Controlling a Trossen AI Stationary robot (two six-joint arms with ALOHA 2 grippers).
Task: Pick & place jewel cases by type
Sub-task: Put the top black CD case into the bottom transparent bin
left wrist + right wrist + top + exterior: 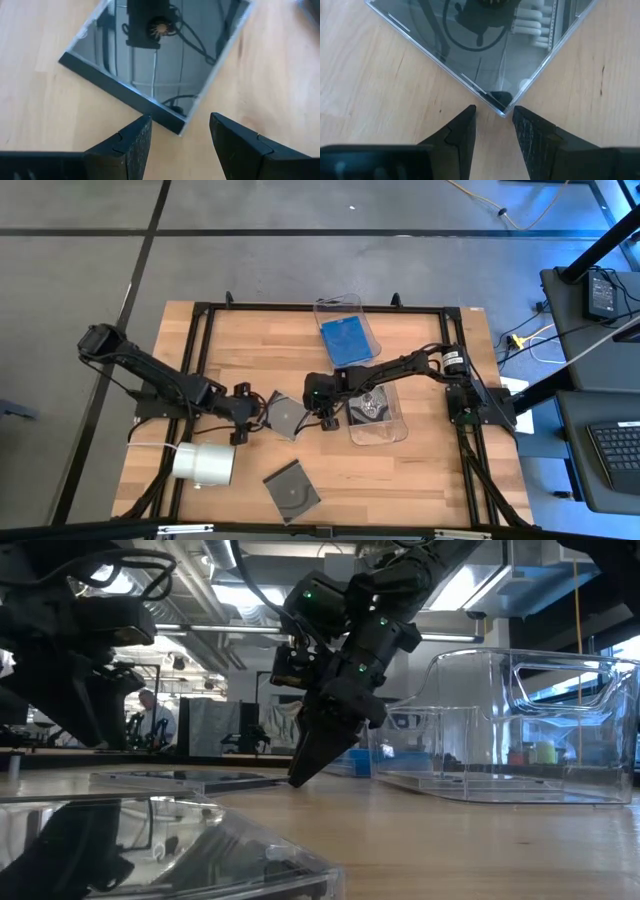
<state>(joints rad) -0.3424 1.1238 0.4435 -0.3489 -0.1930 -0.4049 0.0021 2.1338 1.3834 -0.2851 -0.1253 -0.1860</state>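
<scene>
A dark jewel case lies flat on the wooden table, between my two grippers. My left gripper is open. Its fingers stand on either side of one corner of the case, just short of it. My right gripper comes from the opposite side, pointing steeply down, and is open by a narrow gap. The case's opposite corner sits in that gap. A second dark case lies near the front edge. A blue case lies in the far bin. My right gripper has the case's corner between its two fingertips, coming from above and from the table's right. The case lies flat on the table. I cannot tell whether the fingertips touch it.
A clear bin at the far middle holds the blue case. A second clear bin stands right of the right gripper, with a dark case and its disc inside. A white roll lies at the front left.
</scene>
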